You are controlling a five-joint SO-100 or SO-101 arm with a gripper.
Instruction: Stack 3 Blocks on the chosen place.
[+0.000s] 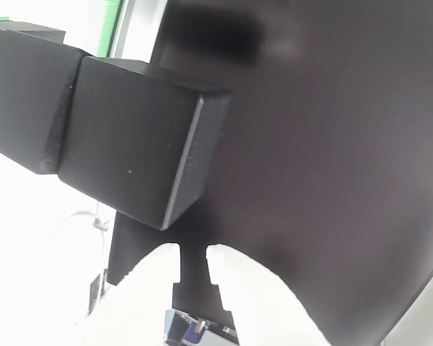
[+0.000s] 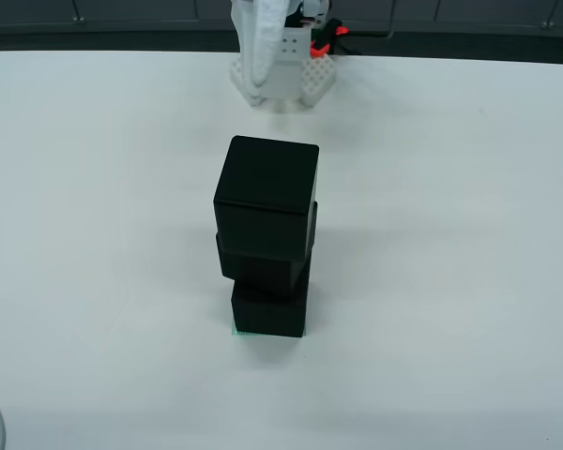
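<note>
White bench carries three black cubes stacked, each slightly twisted: top, middle, bottom on the green-striped patch. Pincer empty, whether open or shut cannot tell; arm base at far edge.

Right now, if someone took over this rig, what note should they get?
Claw: cannot tell whether it is open or shut, but it is holding nothing. In the view that rides on the gripper, a large dark blurred shape sits close beside two cubes.
Things: in the view from above, the top block rests on the middle block, which rests on the bottom block. A green sliver of the chosen place shows at the base.
Done: all three are stacked, with the middle one slightly twisted.
Left: likely nothing but keeping the arm clear of the stack.
</note>
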